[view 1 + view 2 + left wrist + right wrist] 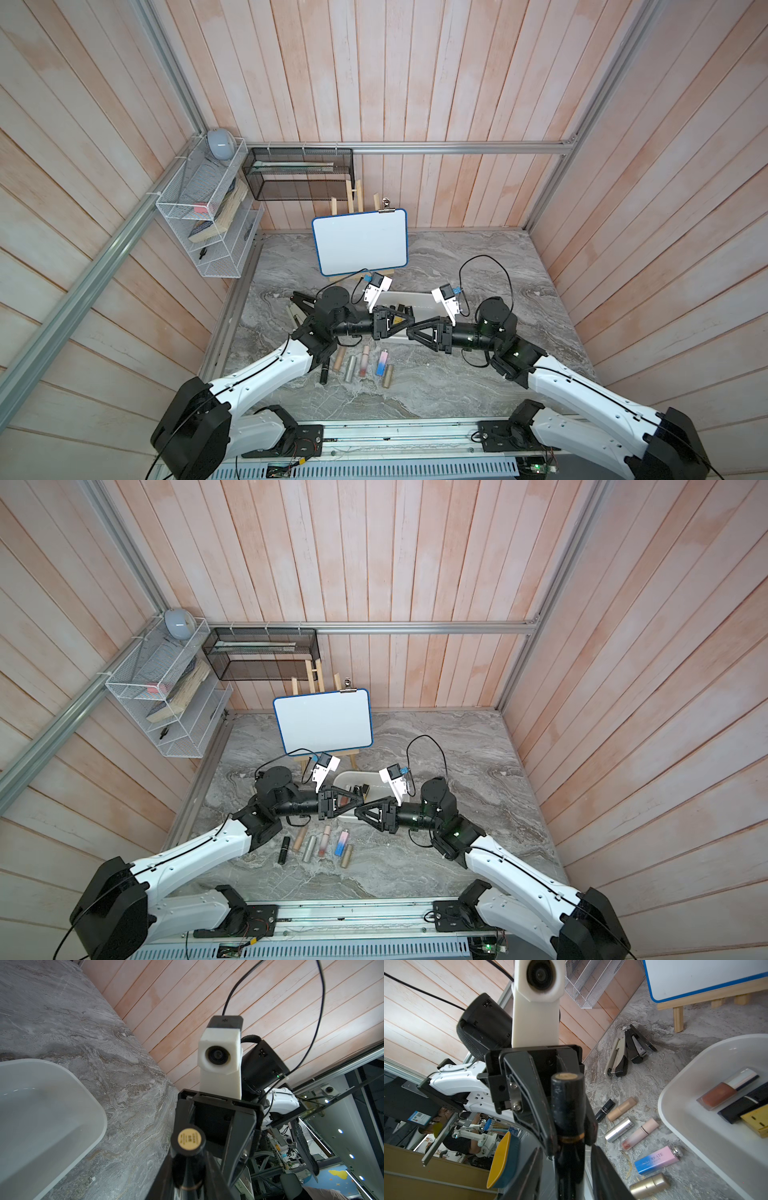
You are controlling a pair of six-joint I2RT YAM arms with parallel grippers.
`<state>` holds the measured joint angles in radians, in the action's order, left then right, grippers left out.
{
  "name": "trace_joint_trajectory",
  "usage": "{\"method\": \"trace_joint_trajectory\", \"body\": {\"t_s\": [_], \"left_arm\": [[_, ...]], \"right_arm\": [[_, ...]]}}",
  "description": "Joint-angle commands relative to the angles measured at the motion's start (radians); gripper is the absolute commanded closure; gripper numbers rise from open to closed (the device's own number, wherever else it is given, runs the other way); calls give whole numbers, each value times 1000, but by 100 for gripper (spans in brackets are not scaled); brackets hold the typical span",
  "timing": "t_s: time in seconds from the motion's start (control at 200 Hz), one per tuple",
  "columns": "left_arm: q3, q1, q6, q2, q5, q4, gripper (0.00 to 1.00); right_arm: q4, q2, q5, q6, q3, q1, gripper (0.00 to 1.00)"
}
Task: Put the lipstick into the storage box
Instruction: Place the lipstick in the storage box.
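Observation:
A black lipstick (566,1101) with a gold band hangs level between my two grippers, which meet tip to tip over the near edge of the storage box (415,297), a shallow white tub (675,1088). My left gripper (410,321) is shut on the lipstick (189,1140) near the gold band. My right gripper (409,332) stands open around the lipstick's other end, with a gap showing on each side in the right wrist view. In both top views the lipstick is nearly hidden by the jaws. The box holds a lip gloss tube (726,1088), a black stick and a yellow case.
A row of several lipsticks (361,363) lies on the marble table in front of the box. A whiteboard on an easel (360,241) stands behind it. Staplers (629,1051) lie to the left. A white wire rack (208,216) and a black mesh basket (299,174) hang on the walls.

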<state>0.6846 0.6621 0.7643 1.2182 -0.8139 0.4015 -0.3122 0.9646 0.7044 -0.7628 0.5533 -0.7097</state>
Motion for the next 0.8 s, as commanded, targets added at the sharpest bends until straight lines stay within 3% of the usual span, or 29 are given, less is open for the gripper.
{"method": "trace_joint_trajectory", "body": {"t_s": [0.0, 0.28, 0.57, 0.795], "left_arm": [[32, 2, -42, 8, 6, -41, 77], [178, -13, -168, 81, 230, -392, 77], [390, 14, -290, 312, 523, -659, 77], [579, 66, -370, 535, 694, -795, 77]], "right_arm": [[1, -12, -27, 7, 2, 3, 43], [227, -111, -172, 91, 28, 44, 36], [618, -131, -539, 169, 67, 107, 36], [686, -126, -589, 180, 60, 107, 36]]}}
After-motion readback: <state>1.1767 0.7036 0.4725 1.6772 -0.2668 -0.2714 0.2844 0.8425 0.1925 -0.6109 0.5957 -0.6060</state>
